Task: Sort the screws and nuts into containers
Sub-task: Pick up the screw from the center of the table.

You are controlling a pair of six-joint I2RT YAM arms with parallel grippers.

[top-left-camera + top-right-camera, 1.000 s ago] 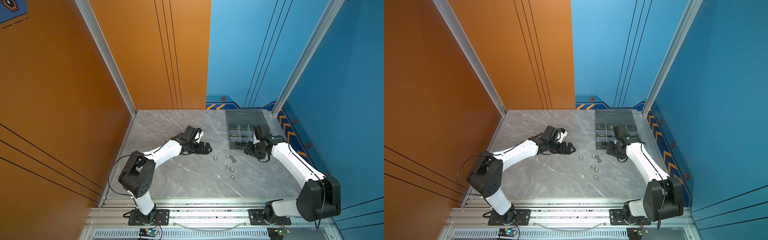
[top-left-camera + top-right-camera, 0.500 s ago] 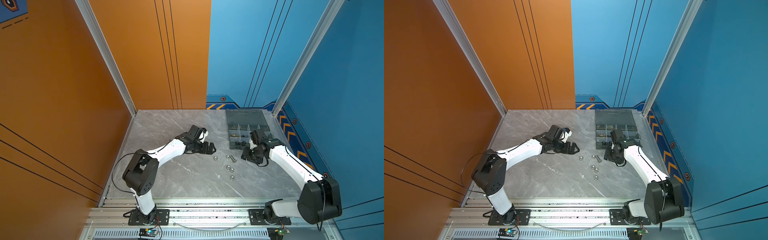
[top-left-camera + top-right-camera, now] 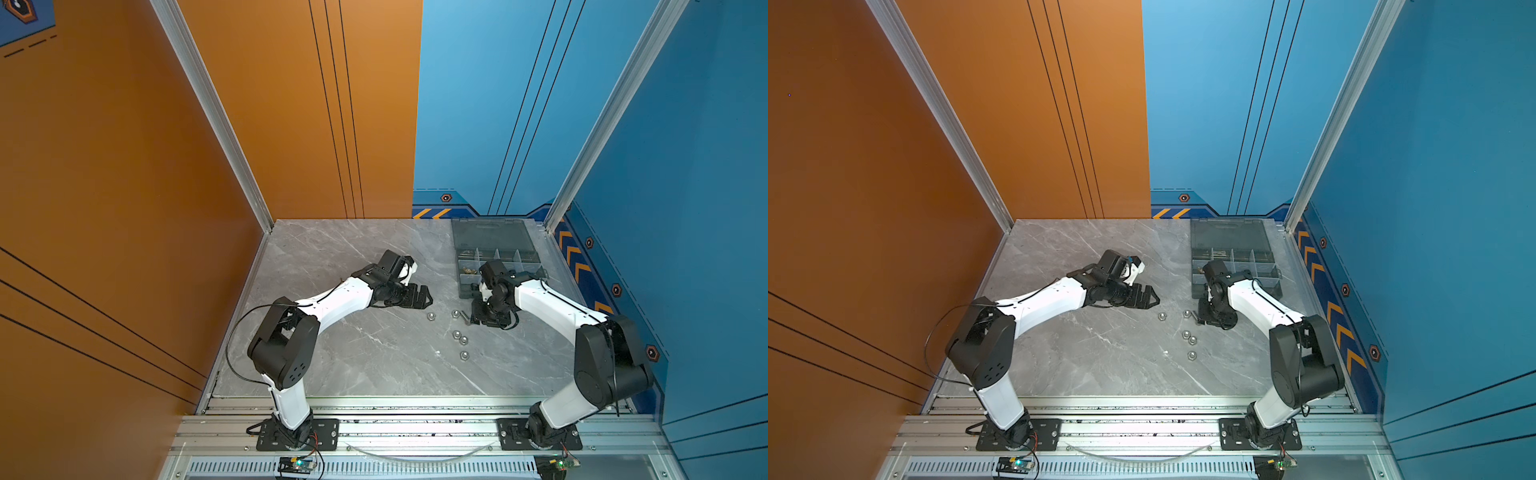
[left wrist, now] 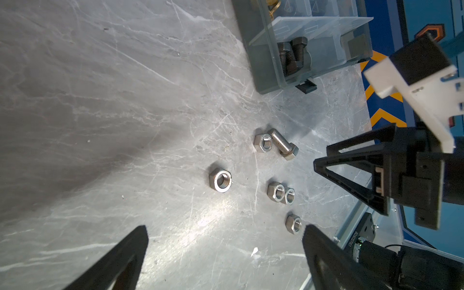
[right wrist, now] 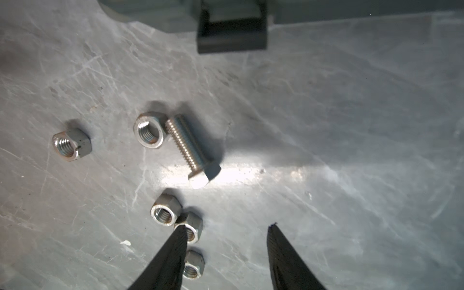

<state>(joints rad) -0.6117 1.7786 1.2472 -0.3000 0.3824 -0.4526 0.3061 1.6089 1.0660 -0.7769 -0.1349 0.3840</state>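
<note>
One silver hex-head screw (image 3: 464,316) (image 5: 190,148) lies on the grey table, touching a silver nut (image 5: 150,129). Several more silver nuts (image 3: 456,333) (image 4: 220,180) are scattered around it. The containers are compartments of the smoky grey organizer box (image 3: 496,253) (image 3: 1233,249) at the back right; short black screws (image 4: 292,56) lie in one. My right gripper (image 3: 476,316) (image 5: 227,226) hovers open just right of the silver screw, with one finger over a nut (image 5: 192,226) and nothing between the fingers. My left gripper (image 3: 424,297) (image 4: 226,227) is wide open and empty, left of the nuts.
The box's hinged lid (image 3: 490,232) lies open flat toward the back wall. Its dark latch (image 5: 231,27) juts from the front edge near the screw. An orange wall stands on the left and blue walls behind and on the right. A metal rail (image 3: 415,415) runs along the front.
My right gripper has come away from the organizer box, down and left toward the silver screw. My left gripper has shifted a little to the right. The parts on the table have not moved.
</note>
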